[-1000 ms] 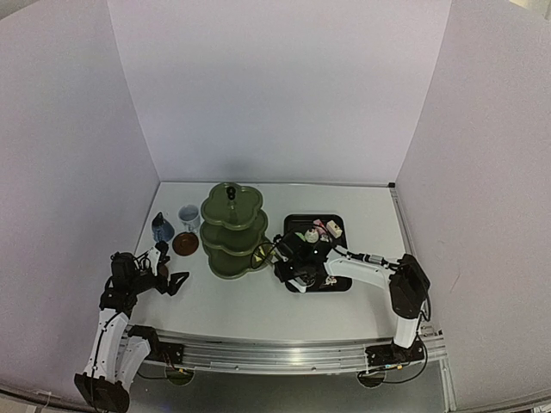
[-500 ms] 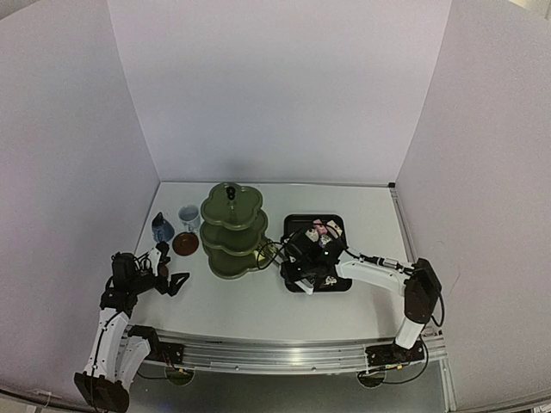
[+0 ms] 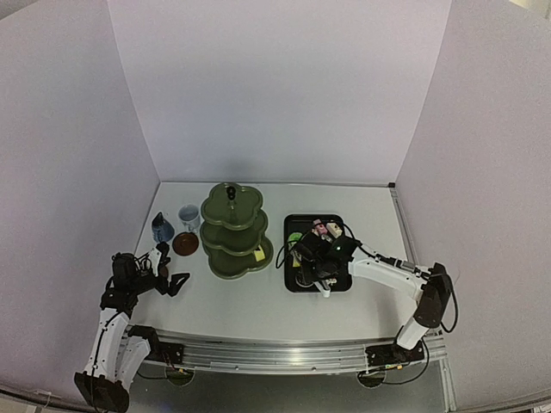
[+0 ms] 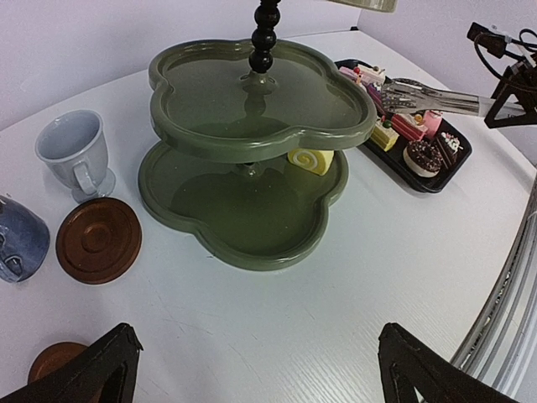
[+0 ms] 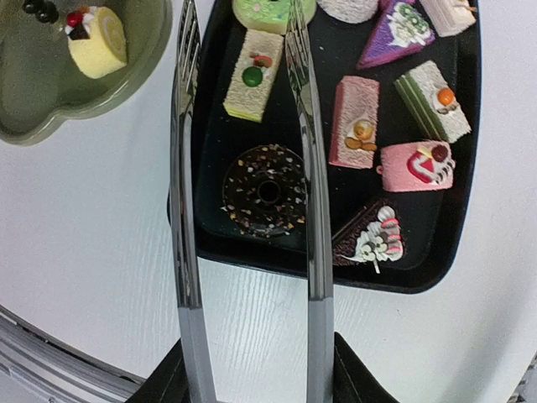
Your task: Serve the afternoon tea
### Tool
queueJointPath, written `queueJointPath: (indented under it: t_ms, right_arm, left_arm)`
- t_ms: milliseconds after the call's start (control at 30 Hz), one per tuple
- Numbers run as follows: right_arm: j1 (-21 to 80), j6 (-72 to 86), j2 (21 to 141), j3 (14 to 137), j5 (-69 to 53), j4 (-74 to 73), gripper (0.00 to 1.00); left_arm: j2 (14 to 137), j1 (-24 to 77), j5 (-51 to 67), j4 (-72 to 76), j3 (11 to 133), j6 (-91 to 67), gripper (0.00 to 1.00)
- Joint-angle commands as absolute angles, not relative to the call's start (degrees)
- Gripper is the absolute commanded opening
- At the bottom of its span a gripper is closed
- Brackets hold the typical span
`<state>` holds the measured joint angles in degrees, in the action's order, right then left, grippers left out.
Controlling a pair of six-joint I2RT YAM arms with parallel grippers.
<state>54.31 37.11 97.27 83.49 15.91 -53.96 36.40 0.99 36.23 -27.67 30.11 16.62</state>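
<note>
The olive-green three-tier stand [image 3: 232, 228] [image 4: 260, 109] holds one yellow roll cake [image 4: 310, 159] [image 5: 96, 42] on its lowest tier. Several small cakes lie on the black tray [image 5: 419, 277], among them a chocolate ring [image 5: 268, 191], a pink cake [image 5: 417, 165] and a yellow-green slab [image 5: 252, 75]. My right gripper [image 5: 256, 382] [image 3: 320, 261] is shut on silver tongs [image 5: 183, 210], whose arms stand apart above the ring and the slab. My left gripper [image 4: 260, 378] [image 3: 176, 282] is open over bare table in front of the stand.
Left of the stand are a pale cup [image 4: 75, 151] [image 3: 188, 215], a dark-blue cup [image 4: 17, 239] [image 3: 162, 227] and a brown saucer [image 4: 99, 239] [image 3: 185, 243]. A second saucer [image 4: 54, 361] lies by my left finger. White walls enclose the table.
My right arm has drawn the tongs back from the stand's lowest tier to above the tray. The left arm has not moved.
</note>
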Motion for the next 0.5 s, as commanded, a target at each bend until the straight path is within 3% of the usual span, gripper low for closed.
queueJointPath:
  t_ms: [0, 467]
  right_arm:
    - [54.6, 43.8, 97.5, 86.9, 19.2, -60.6, 0.45]
    - [54.6, 42.9, 103.8, 90.5, 14.3, -57.4, 0.47]
  left_arm:
    - [36.3, 1.2, 36.1, -25.6, 29.7, 16.8, 1.00]
    - [36.0, 1.2, 36.1, -26.0, 29.8, 17.1, 1.00]
